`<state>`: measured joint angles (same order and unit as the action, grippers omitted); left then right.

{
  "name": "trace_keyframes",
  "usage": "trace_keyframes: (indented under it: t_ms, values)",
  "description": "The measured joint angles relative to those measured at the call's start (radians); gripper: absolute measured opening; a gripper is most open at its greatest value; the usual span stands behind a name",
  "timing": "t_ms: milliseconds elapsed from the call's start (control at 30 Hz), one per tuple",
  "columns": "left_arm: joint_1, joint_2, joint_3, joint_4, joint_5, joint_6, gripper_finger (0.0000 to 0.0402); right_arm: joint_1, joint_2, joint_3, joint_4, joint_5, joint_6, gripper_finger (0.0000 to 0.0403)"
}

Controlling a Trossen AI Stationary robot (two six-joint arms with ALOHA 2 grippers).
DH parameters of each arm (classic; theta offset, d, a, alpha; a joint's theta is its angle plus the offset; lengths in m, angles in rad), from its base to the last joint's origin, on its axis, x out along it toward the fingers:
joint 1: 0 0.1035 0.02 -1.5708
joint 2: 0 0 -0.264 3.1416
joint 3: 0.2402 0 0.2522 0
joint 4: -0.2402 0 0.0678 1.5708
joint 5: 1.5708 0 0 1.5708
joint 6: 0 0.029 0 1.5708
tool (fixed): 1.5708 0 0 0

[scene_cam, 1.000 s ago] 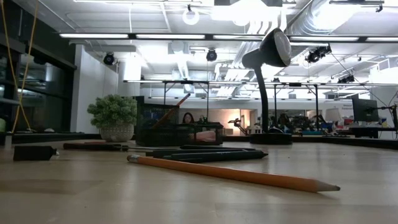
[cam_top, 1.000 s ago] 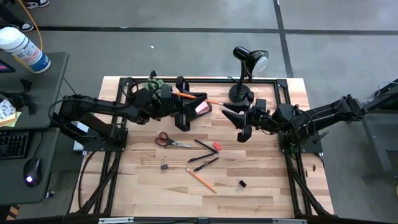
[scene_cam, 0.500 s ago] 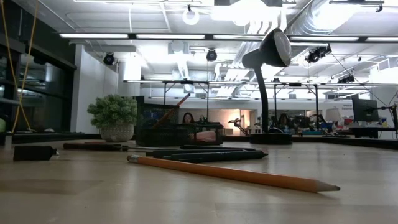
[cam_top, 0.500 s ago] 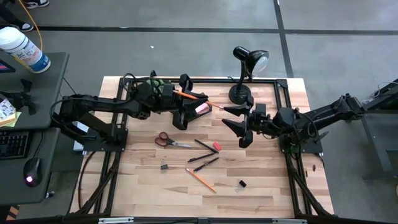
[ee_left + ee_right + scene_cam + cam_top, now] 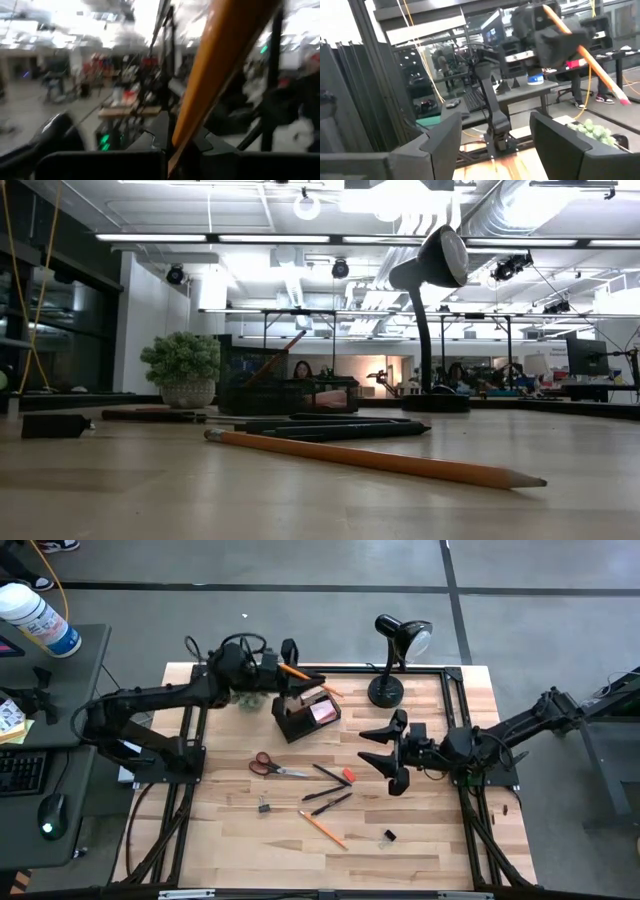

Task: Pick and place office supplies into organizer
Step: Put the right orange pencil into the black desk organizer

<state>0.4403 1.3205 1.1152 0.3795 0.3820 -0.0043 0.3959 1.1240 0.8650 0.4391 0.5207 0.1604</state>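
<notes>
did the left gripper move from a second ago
Yes. The left gripper, shut on an orange pencil, pulled back from over the organizer toward the table's far edge.

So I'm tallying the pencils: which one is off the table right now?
The orange pencil clamped in the left gripper, raised over the organizer. The other pencil lies flat on the table.

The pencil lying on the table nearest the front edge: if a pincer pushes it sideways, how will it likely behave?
The pencil looks stiff and slim, so it would probably slide or roll rather than bend. It lies flat on the smooth table with nothing touching it, so a sideways nudge may send it rolling. Its low profile likely makes a grip fiddly.
</notes>
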Motion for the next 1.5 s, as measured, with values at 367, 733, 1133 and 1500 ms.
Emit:
trace_keyframes:
  t_ms: [367,733,1133,1500]
  values:
    - [0.098,-0.008,0.0,-0.692,-0.262,0.289,0.0007,-0.023,0.003,0.0,-0.093,0.1,0.052,0.0225]
    - [0.096,0.083,0.0,-0.807,-0.462,0.292,0.0007,-0.068,0.003,0.0,-0.103,0.099,0.071,0.0223]
    - [0.096,0.226,-0.001,-0.846,-0.446,0.188,0.0008,-0.071,0.003,0.0,-0.102,0.099,0.071,0.0224]
    - [0.096,0.233,0.0,-0.846,-0.403,0.186,0.0011,-0.071,0.003,0.0,-0.106,0.1,0.068,0.0224]
